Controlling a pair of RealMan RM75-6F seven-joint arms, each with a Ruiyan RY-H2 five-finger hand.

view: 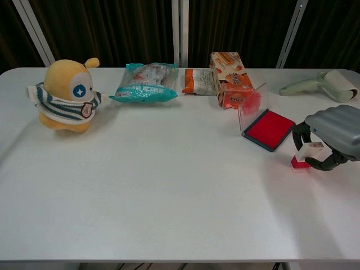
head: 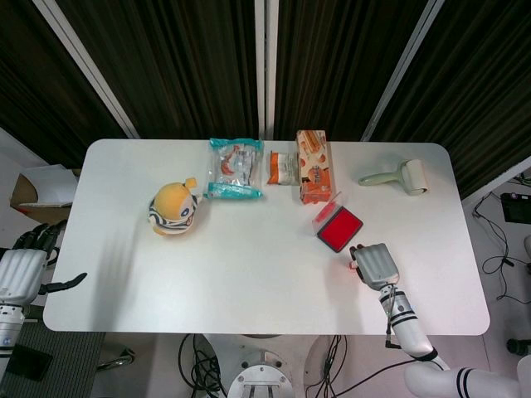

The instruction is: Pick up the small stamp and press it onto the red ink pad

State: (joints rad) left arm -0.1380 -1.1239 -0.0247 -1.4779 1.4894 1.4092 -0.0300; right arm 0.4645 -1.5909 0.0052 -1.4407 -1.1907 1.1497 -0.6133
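Observation:
The small stamp (view: 304, 156), white with a red base, stands on the table just in front of the red ink pad (view: 270, 128), nearer the front edge. My right hand (view: 333, 136) pinches it from the right, fingers curled around its top. In the head view the right hand (head: 375, 264) covers most of the stamp (head: 353, 267), just below the red ink pad (head: 339, 229). The pad's clear lid (view: 251, 106) stands open at its far side. My left hand (head: 22, 269) hangs off the table's left edge with fingers apart, holding nothing.
Along the back stand a yellow plush toy (view: 67, 95), a teal snack bag (view: 145, 82), a small orange packet (view: 200, 81) and an orange box (view: 230, 79). A lint roller (view: 320, 84) lies at the back right.

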